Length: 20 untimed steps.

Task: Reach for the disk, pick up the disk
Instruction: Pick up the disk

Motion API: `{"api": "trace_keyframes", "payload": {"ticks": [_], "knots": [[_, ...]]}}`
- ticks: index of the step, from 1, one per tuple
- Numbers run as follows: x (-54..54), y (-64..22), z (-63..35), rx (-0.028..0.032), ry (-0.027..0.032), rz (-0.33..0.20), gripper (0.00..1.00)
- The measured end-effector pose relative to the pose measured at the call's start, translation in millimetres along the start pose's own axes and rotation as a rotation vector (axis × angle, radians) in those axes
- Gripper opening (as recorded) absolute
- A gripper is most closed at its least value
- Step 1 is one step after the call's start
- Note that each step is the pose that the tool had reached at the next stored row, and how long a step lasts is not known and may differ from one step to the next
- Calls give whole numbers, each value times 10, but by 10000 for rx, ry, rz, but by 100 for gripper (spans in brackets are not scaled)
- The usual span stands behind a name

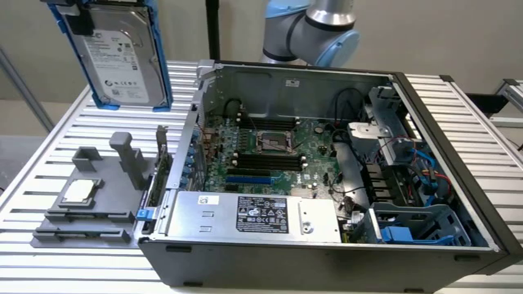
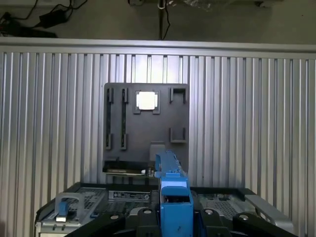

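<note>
A silver desk [image 1: 70, 131] of ribbed aluminium slats carries everything. In the exterior view a plain beige wall [image 1: 441, 37] runs behind it from 10 to 2 o'clock, a black upright post [image 1: 212, 30] at 12. Beyond the desk's edge, black cables [image 2: 54, 15] lie on a dull floor [image 2: 108, 24].

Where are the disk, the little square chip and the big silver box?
the disk [image 1: 121, 64], exterior view, on its white label.
the little square chip [image 1: 79, 192], exterior view, middle of its shiny top.
the big silver box [image 1: 261, 214], exterior view, on its black label.
</note>
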<state>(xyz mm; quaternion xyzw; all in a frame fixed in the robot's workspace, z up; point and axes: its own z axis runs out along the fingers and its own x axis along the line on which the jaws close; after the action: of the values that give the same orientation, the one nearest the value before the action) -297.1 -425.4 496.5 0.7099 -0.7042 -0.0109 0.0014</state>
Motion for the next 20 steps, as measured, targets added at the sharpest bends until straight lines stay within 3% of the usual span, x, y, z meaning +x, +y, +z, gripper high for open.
{"api": "trace_keyframes", "payload": {"ticks": [7,20], "knots": [[141,-248,-58,-21,-1,1,33],[348,-822,-92,-27,-50,1,33]]}}
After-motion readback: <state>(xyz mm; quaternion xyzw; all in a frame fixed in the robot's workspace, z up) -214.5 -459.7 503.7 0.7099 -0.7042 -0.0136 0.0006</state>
